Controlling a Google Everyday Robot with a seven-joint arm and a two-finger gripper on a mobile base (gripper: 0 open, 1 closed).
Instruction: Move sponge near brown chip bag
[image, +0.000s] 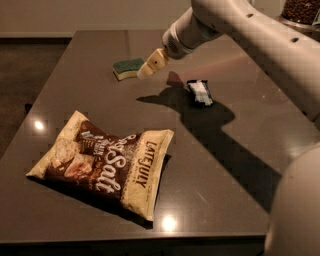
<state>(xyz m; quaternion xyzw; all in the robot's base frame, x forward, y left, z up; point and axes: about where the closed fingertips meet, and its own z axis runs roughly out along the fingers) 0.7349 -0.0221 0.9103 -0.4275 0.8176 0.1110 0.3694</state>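
Note:
The sponge (127, 68), dark green on top with pale yellow foam below, lies on the dark table (235, 165) toward the far middle. My gripper (151, 64) hangs just right of it, slightly above the table, its cream fingertips pointing down-left at the sponge. The brown chip bag (106, 162), dark brown with cream edges and white "Salt" and dark "Late July" lettering, lies flat at the near left, well apart from the sponge.
A small black-and-white wrapped bar (200, 92) lies right of the gripper. My arm (250, 35) reaches in from the upper right and casts a broad shadow across the table's right half. The table's left edge drops to a dark floor.

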